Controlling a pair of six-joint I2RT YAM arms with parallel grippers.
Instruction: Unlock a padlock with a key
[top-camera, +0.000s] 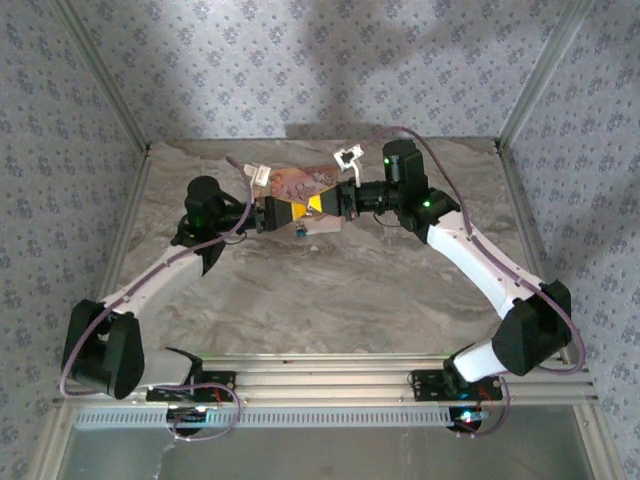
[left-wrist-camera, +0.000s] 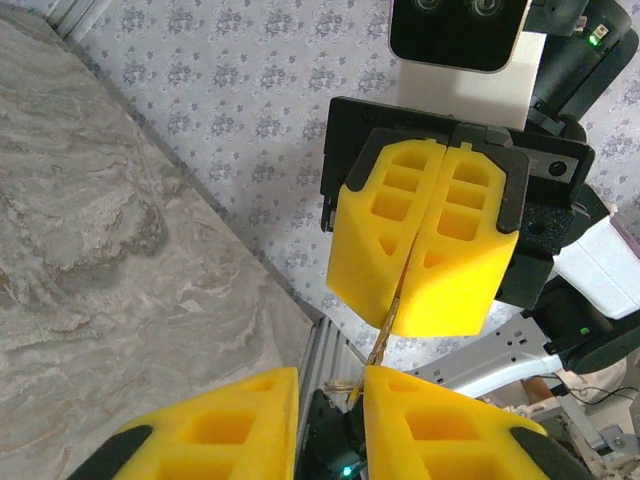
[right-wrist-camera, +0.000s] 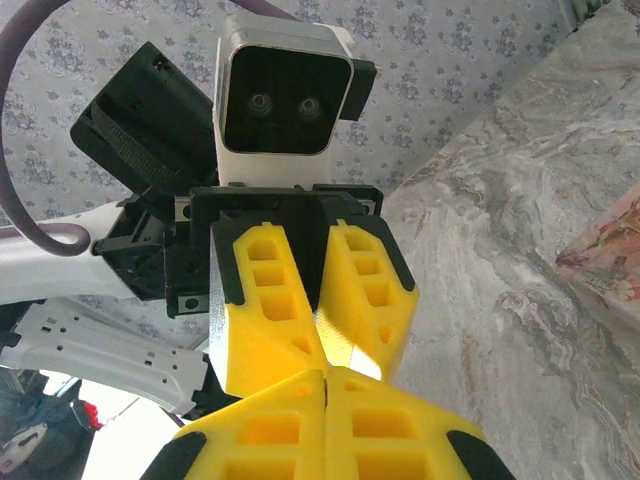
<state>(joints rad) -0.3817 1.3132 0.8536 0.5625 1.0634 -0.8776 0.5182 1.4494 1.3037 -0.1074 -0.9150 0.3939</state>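
Key (left-wrist-camera: 384, 335) pinched in closed right gripper (left-wrist-camera: 408, 318); left gripper (left-wrist-camera: 330, 378) just beside, grip unclear

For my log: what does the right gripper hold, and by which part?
The right gripper pinches a thin brass key by one end between its shut jaws; the rest protrudes.

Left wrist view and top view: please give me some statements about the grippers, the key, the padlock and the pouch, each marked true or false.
1. The right gripper is shut on a slim brass key. True.
2. The left gripper is fully shut. False: its jaws stand apart.
3. The padlock is red. False: it is blue.
4. The two grippers face each other over the far part of the table. True.
5. The printed pouch lies beside the arm bases. False: it lies at the far side, beyond the grippers.
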